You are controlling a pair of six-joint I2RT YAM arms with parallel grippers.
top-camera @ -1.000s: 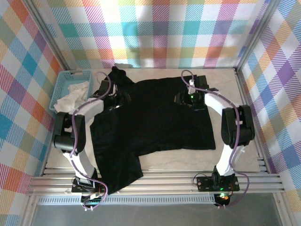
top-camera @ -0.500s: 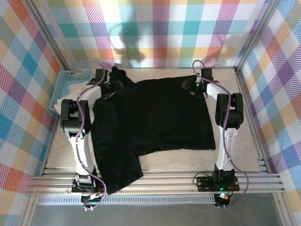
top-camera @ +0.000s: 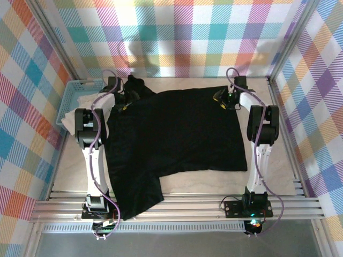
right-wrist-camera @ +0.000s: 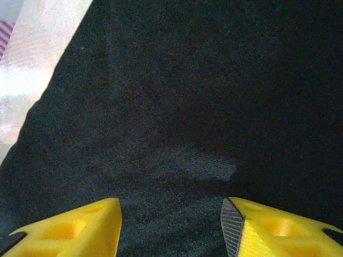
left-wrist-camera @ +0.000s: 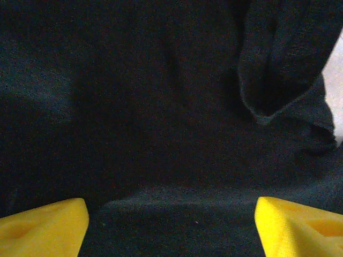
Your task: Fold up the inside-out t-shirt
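Two pincers of mine, both spread above the far edge of the t-shirt (top-camera: 177,134).

My left pincer (top-camera: 126,99) sits at the shirt's far left corner, close to a bunched-up sleeve. Seen from its wrist, my yellow fingertips (left-wrist-camera: 45,225) stand wide apart, with black cloth lying between them and a folded hem just ahead to the right. My right pincer (top-camera: 222,98) is at the far right corner, its yellow fingertips (right-wrist-camera: 72,230) parted too and bare cloth in the gap. The pale table (right-wrist-camera: 32,64) shows past the cloth's edge. The shirt lies spread across the table, plain black showing, its near left part draped over the front rails (top-camera: 203,206). A light-blue basket (top-camera: 68,92) holding a white cloth (top-camera: 69,115) stands to its left.
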